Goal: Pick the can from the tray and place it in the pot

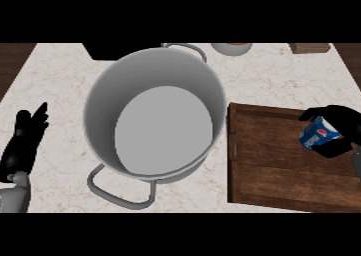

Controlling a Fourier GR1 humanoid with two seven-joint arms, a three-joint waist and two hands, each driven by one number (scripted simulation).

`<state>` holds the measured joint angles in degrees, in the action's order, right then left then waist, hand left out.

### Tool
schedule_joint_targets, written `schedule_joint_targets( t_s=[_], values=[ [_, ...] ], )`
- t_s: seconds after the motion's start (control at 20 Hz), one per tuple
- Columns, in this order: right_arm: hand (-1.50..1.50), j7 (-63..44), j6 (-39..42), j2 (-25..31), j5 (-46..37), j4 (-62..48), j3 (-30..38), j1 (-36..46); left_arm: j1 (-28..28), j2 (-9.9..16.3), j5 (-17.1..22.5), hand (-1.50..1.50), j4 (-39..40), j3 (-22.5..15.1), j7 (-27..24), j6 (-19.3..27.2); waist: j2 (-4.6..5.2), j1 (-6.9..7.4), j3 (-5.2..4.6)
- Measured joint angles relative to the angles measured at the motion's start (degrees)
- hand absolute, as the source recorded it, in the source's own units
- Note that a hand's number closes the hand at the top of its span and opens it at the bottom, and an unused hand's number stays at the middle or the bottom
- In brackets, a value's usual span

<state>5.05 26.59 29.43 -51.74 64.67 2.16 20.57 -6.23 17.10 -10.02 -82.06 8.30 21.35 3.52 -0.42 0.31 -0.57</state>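
Observation:
A blue can (316, 135) with a red and white logo sits in my right hand (344, 126), whose black fingers curl round it above the right part of the dark wooden tray (271, 170). The can is tilted, and I cannot tell whether it still touches the tray. Left of the tray stands a large grey pot (159, 112) with an empty inside and a handle at its near side and another at its far side. My left hand (22, 142) rests open at the left edge, fingers pointing up, well apart from the pot.
At the counter's far edge are a dark object (109, 50), a small bowl-like thing (232, 48) and a brown box (310, 47). Dark wooden floor borders the marble counter (57, 85) on the left and right.

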Motion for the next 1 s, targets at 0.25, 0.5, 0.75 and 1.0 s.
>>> schedule_joint_targets(
  t_s=[0.25,0.5,0.75,1.0],
  values=[
    [1.5,3.96,-6.11,-0.44,-2.8,-1.45,-0.63,-0.01,0.57,0.06,-0.13,0.0,-2.06,0.54,1.41,-0.63,0.13,-0.01,0.19],
    [1.5,6.93,-10.13,-0.25,-4.71,-1.73,-0.35,0.28,0.08,-0.9,-1.53,0.0,-1.64,0.21,1.42,-0.16,0.3,-0.1,0.42],
    [1.5,6.3,-12.2,-0.11,-5.11,2.71,1.05,-0.84,0.44,-0.33,-0.81,0.0,-2.26,1.37,1.72,-1.36,0.28,-0.35,0.5],
    [1.5,-4.5,-14.09,-4.54,-7.85,16.37,0.15,-10.92,2.88,-0.86,-1.34,0.0,-4.09,1.39,2.03,-0.8,-0.11,-1.67,0.46]
  ],
)
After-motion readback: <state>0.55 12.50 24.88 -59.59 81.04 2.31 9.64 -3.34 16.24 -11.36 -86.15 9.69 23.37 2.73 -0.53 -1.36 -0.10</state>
